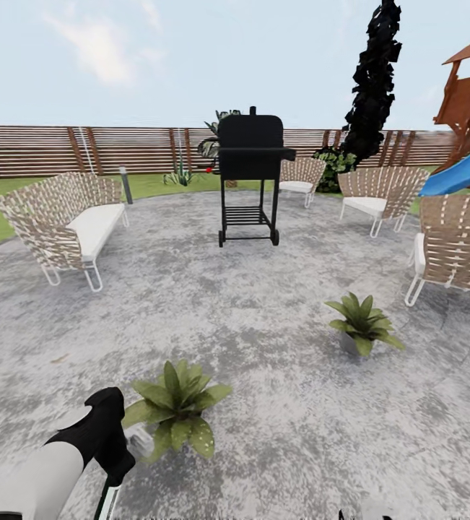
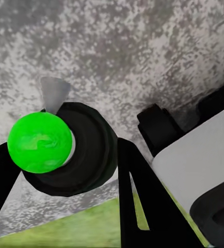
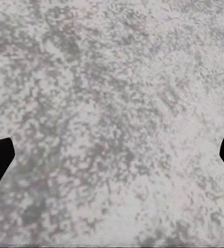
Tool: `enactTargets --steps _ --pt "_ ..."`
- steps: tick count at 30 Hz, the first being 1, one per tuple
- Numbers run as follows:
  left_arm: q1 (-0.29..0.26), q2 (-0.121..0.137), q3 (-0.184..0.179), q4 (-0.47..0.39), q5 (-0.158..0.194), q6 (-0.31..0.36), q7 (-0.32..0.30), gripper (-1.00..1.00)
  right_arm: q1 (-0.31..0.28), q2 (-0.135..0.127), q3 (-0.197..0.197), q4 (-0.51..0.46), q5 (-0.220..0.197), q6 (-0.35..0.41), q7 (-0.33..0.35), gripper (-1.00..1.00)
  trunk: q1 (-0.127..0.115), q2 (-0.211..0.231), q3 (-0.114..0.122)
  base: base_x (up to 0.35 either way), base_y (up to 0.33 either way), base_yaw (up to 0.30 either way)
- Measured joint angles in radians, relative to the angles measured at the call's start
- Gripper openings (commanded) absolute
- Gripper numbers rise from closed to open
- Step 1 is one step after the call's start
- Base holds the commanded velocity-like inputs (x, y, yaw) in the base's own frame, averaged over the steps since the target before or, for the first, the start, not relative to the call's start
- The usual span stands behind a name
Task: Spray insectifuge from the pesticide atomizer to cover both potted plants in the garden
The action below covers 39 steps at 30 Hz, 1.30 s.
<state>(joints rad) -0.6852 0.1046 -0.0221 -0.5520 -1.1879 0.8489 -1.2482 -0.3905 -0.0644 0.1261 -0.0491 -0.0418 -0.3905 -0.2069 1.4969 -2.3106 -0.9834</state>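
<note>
Two potted plants stand on the round grey paving (image 1: 263,289), the near potted plant (image 1: 175,408) just right of my left wrist (image 1: 105,433) and the far potted plant (image 1: 362,325) to the right. In the left wrist view my left gripper (image 2: 68,150) is shut on the pesticide atomizer (image 2: 86,155), a dark round bottle seen end-on. A bright green ball (image 2: 40,143) sits on the bottle and a pale grey cone (image 2: 54,93) sticks out beside it. My right gripper (image 3: 112,157) hangs open over bare paving. I can make out white specks on the leaves of the near potted plant.
A black grill (image 1: 250,173) stands mid-paving. A woven sofa (image 1: 65,220) is at the left and woven chairs (image 1: 372,193) at the right and back. Behind them run the lawn, the slatted fence (image 1: 47,150) and a blue slide (image 1: 466,170).
</note>
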Motion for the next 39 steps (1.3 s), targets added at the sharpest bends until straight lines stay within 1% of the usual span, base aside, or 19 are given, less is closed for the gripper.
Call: enactTargets --steps 4,11,19,23,26,28,30,31,35,39 --pt "0.004 -0.001 -0.007 0.001 -0.001 -0.001 -0.008 -1.0 0.0 -0.003 0.0 0.001 0.001 -0.001 0.0 1.0 0.0 0.0 0.0 -0.063 0.296 -0.002" --pt "0.003 -0.001 -0.006 0.003 0.008 0.0 -0.01 -1.0 0.0 -0.002 -0.001 -0.001 0.0 0.0 0.0 1.0 0.0 0.0 0.0 0.071 0.289 -0.005" --pt "0.006 -0.01 0.001 0.012 0.009 -0.002 -0.003 -1.0 0.0 0.0 -0.001 -0.001 0.0 0.0 0.0 1.0 0.0 0.0 0.0 0.008 0.036 -0.238" --pt "0.007 -0.009 -0.001 0.002 0.011 -0.002 -0.004 -1.0 0.0 0.0 -0.001 -0.001 0.0 0.0 -0.001 1.0 0.0 0.0 0.0 0.0 0.0 -0.282" --pt "0.007 -0.004 0.0 0.008 0.011 -0.003 -0.006 -1.0 0.0 0.0 -0.001 0.0 0.0 0.0 0.0 1.0 0.0 0.0 0.0 -0.002 0.0 -0.111" --pt "0.007 0.004 0.005 0.009 0.012 -0.016 -0.007 -1.0 0.0 0.0 0.0 0.0 0.0 0.0 0.0 1.0 0.0 0.0 0.0 -0.166 0.0 -0.026" --pt "0.007 0.01 0.007 0.006 0.014 -0.062 -0.008 -1.0 0.0 0.0 0.0 0.0 0.0 0.0 0.0 1.0 0.0 0.0 0.0 -0.29 0.0 -0.007" --pt "0.007 0.01 0.008 0.003 0.015 -0.074 -0.008 -1.0 0.0 0.0 -0.001 0.0 0.0 0.0 0.0 1.0 0.0 0.0 0.0 -0.32 0.0 -0.002" --pt "0.007 0.01 0.009 -0.002 0.015 -0.085 -0.009 -1.0 0.0 0.0 -0.001 0.0 0.0 0.0 0.0 1.0 0.0 0.0 0.0 -0.33 0.018 -0.001" --pt "-0.004 0.012 0.009 -0.004 0.014 -0.085 -0.013 -1.0 0.0 0.0 -0.001 -0.001 0.0 0.0 0.0 1.0 0.0 0.0 0.0 -0.301 0.153 -0.005"
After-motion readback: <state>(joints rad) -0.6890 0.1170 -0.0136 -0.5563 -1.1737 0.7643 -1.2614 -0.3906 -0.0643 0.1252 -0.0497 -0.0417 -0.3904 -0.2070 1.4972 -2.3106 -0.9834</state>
